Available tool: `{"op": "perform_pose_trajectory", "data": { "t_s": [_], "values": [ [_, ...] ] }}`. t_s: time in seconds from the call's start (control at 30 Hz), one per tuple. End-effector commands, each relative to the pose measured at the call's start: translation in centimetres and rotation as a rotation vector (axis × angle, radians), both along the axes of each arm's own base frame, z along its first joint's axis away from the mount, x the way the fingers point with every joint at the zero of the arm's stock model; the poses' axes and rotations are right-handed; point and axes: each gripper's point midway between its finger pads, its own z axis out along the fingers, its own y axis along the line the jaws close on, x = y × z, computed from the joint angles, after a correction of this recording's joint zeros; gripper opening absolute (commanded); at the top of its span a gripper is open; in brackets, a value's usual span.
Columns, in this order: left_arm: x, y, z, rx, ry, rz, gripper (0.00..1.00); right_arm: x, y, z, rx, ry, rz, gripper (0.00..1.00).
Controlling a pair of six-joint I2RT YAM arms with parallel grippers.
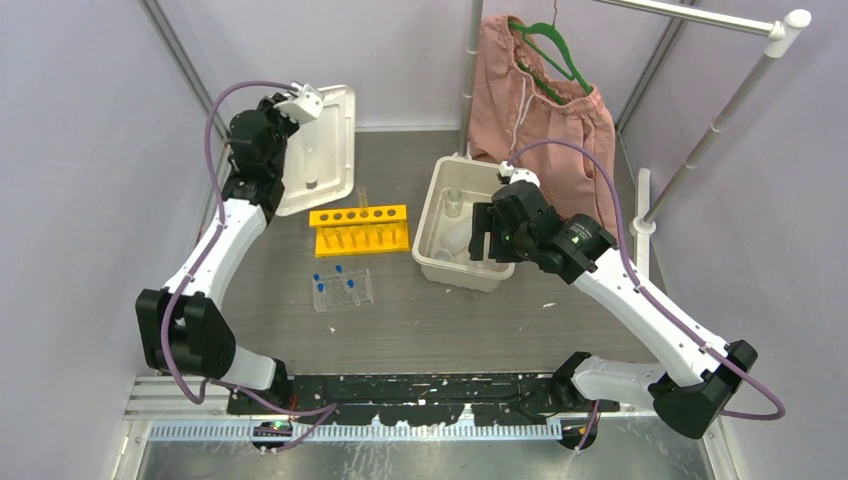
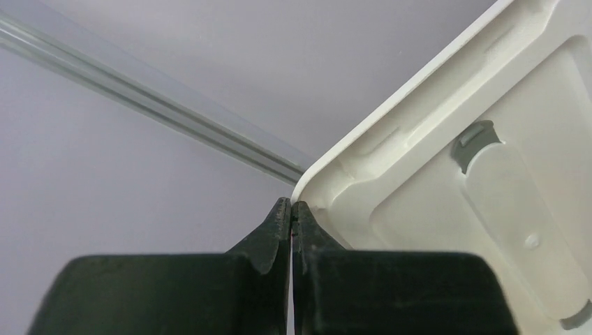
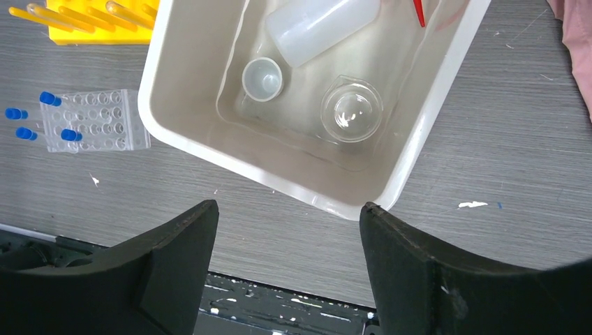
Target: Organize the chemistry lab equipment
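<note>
My left gripper [image 1: 298,103] [image 2: 292,204] is at the back left, shut on the far corner of a white bin lid [image 1: 325,150] [image 2: 454,139]. My right gripper [image 1: 485,235] [image 3: 286,209] is open and empty above the near edge of the white bin [image 1: 432,215] [image 3: 178,77]. In the bin lie a red-spouted squeeze bottle [image 3: 321,24], a tiny white cup [image 3: 262,78] and a small clear glass vessel [image 3: 351,109]. The yellow tube rack [image 1: 360,228] [image 3: 91,21] stands mid-table. In front of it is the clear grid rack [image 1: 343,290] [image 3: 94,120] with blue-capped tubes [image 3: 70,134].
Pink shorts on a green hanger [image 1: 540,90] hang at the back right from a metal rail [image 1: 720,120]. Lavender walls close in both sides. Two blue-capped tubes [image 3: 19,122] sit at the left end of the grid rack.
</note>
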Motion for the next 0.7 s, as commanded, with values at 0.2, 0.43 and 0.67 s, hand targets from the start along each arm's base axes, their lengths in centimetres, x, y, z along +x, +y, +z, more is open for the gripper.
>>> {"op": "perform_pose_trajectory", "data": {
  "t_s": [0.2,0.43,0.67],
  "values": [
    [-4.5,-2.7,11.7,0.284,-0.440,-0.025,0.00,1.7,0.7,4.1,0.060,-0.141,-0.001,0.93],
    [-7.3,-5.4,13.6,0.305,-0.522,-0.082,0.00,2.7,1.4,6.6,0.101,-0.255,0.037,1.00],
    [-10.8,-8.6,16.7,0.363,-0.626,-0.213,0.00,4.1,2.4,12.0,0.202,-0.504,0.093,1.00]
  ]
}}
